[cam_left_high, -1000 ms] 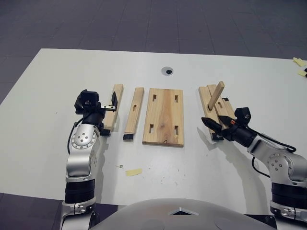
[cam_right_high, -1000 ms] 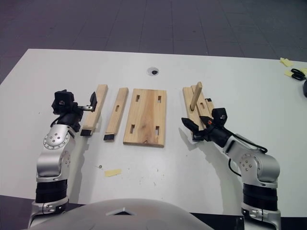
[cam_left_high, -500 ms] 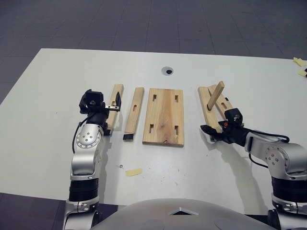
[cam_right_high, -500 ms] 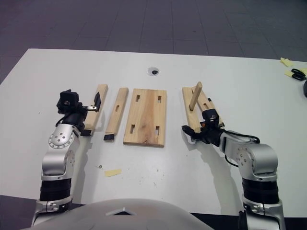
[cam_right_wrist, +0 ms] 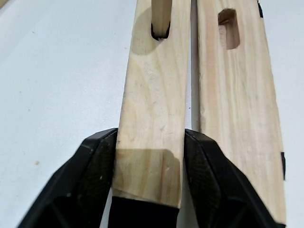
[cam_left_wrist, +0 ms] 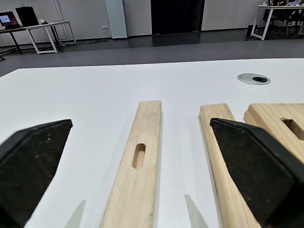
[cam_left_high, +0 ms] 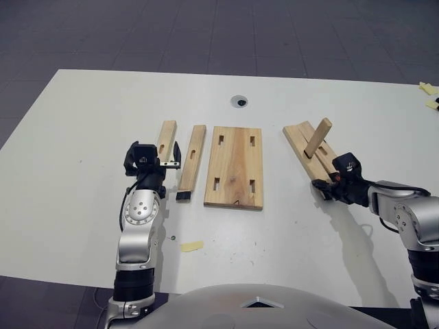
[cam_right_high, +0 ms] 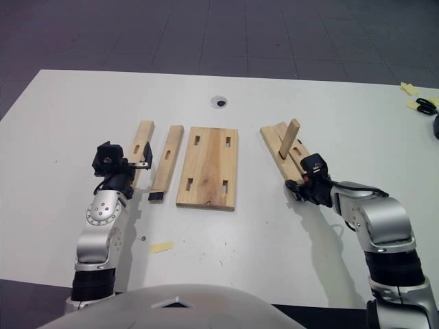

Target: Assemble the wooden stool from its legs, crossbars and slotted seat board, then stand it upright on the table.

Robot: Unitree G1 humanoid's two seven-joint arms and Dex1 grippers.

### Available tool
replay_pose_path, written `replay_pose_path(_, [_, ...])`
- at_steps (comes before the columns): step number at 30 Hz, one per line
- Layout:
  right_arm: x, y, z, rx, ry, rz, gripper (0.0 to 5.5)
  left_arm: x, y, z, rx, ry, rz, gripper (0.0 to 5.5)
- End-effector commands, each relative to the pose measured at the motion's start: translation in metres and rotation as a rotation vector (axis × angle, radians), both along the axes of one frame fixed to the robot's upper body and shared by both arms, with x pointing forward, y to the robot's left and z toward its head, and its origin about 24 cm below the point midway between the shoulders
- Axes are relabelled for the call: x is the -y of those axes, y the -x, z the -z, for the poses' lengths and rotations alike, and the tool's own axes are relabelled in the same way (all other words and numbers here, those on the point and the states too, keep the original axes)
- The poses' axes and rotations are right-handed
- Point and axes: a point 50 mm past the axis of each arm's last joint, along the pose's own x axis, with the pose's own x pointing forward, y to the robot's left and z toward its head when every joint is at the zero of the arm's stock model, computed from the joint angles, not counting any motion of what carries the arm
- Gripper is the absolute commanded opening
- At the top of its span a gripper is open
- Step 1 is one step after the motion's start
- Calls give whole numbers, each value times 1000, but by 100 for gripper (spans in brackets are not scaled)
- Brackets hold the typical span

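Four legs: all lie flat on the surface (cam_left_high: 82,123). Toward its left edge are the outer left leg (cam_left_high: 167,132) and the inner left leg (cam_left_high: 193,152), set apart from each other. Toward its right edge the crossbar leg (cam_right_wrist: 152,109) and the plain right leg (cam_right_wrist: 240,109) lie side by side, just about touching.
One crossbar: the crossbar (cam_left_high: 319,137) stands tilted in the slot of its leg.
One seat board: the seat board (cam_left_high: 235,166) lies flat in the middle of the surface, with all four slots unfilled.
Done so far: one crossbar-to-leg joint, as far as I can judge. This is an early stage.
To do: join the other legs, fit them into the seat board, and stand the stool upright.
Right end effector (cam_left_high: 324,186): closed on the near end of the crossbar leg, with pads against both long sides.
Left end effector (cam_left_high: 164,156): open, with fingers spread wide either side of the outer left leg's near end, not touching it.
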Motion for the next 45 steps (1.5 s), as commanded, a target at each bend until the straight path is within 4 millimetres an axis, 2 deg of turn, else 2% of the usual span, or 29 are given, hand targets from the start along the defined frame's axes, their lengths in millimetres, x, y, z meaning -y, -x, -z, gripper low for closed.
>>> replay_pose_path(1, [6, -7, -4, 6, 30, -12, 206, 1, 2, -4, 28, -2, -28, 540])
replay_pose_path(7, [2, -19, -6, 75, -23, -35, 206, -3, -6, -10, 53, -24, -29, 540])
replay_pose_path(9, [-7, -25, -10, 156, -109, -66, 206, -7, -12, -19, 82, -38, -19, 540])
replay_pose_path(11, [-15, -35, -19, 279, -208, -76, 206, -11, -21, -37, 131, 5, -10, 540])
replay_pose_path(13, [-20, -45, -33, 441, -303, -67, 206, -15, -33, -65, 201, 258, 8, 540])
replay_pose_path(16, [-29, -44, -44, 622, -381, -91, 206, -4, -47, -101, 235, 710, 236, 540])
replay_pose_path(18, [-33, -40, -35, 641, -381, -62, 206, -3, -56, -111, 176, 787, 348, 540])
replay_pose_path(21, [-38, -29, -18, 602, -375, -14, 206, -15, -66, -109, 69, 714, 320, 540])
replay_pose_path(25, [-29, 2, 10, 491, -282, 17, 206, -15, -61, -105, -12, 698, 305, 540])
replay_pose_path(29, [-43, 4, -6, 627, -405, 24, 206, -1, -55, -106, -50, 853, 369, 540])
replay_pose_path(36, [-84, -3, -28, 874, -457, -102, 206, 16, -63, -109, -162, 1084, 531, 540])
replay_pose_path(41, [-110, 1, -27, 937, -471, -211, 206, 35, -63, -115, -234, 1136, 647, 540])
replay_pose_path(45, [-129, 2, -24, 951, -503, -274, 206, 45, -63, -113, -294, 1169, 669, 540])
